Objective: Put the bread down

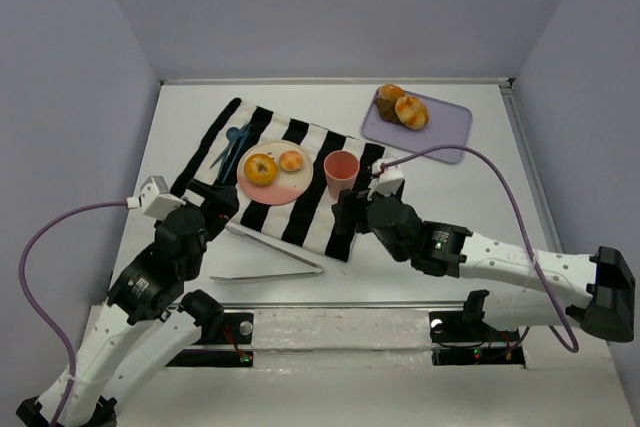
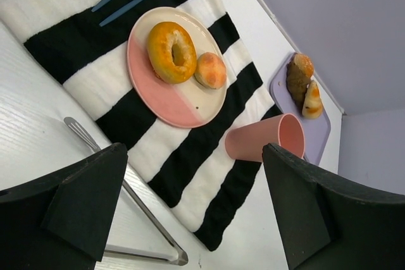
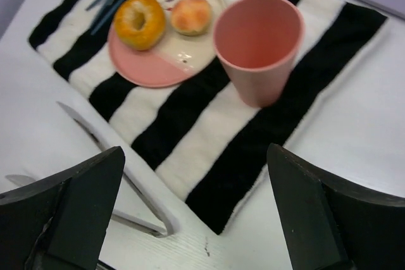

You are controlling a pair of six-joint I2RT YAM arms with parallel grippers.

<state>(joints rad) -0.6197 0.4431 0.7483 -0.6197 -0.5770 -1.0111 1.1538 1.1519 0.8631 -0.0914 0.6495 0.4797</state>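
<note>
Left of centre in the top view, the small roll (image 1: 291,160) sits on the plate (image 1: 283,193) just beside the bagel (image 1: 261,169), likely light, soft and crushable, best pinched gently across its sides; left fingers (image 2: 82,200) and right fingers (image 3: 76,210) gape wide, empty

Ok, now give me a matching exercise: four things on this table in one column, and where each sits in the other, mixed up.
1 bagel
2 cup
3 tongs
4 tray

A lying on the bare table
B on the plate
C far right, holding pastries
D upright on the striped cloth

Pairs: 1-B, 2-D, 3-A, 4-C
</note>
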